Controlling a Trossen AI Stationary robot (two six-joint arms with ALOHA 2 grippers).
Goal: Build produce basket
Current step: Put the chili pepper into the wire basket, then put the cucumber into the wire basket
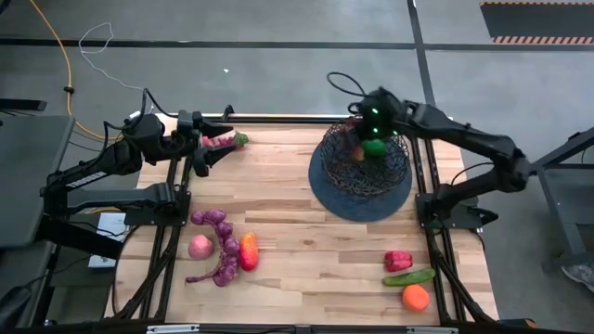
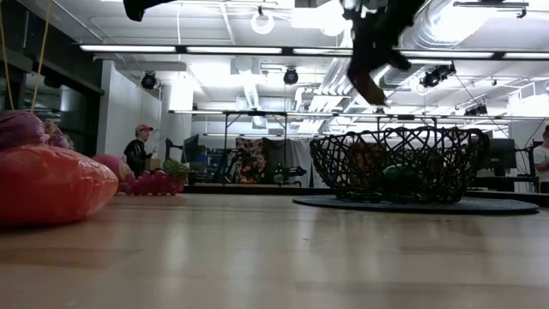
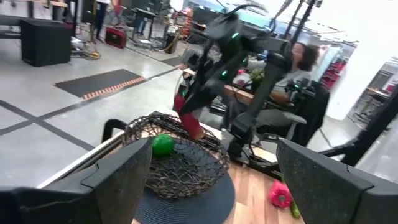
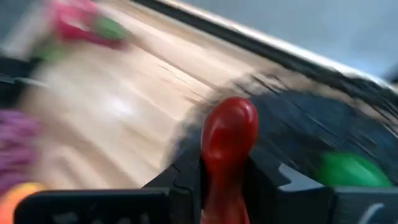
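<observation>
Now we hold a red piece (image 4: 229,140) in the right gripper (image 4: 227,180), whose fingers are nearly closed and pinch it from both sides. We keep it above the far rim of the basket (image 1: 360,162), probably so that it can fall inside and not on the table (image 1: 288,232). A green piece (image 1: 375,147) lies already in the basket. The left gripper (image 1: 206,148) waits well apart from the basket, near the far edge of the table, with fingers wide open and nothing in them; a pink and green piece (image 1: 225,140) lies just beside it. The grapes (image 1: 219,243) and other produce lie on the near side of the table, away from the basket.
</observation>
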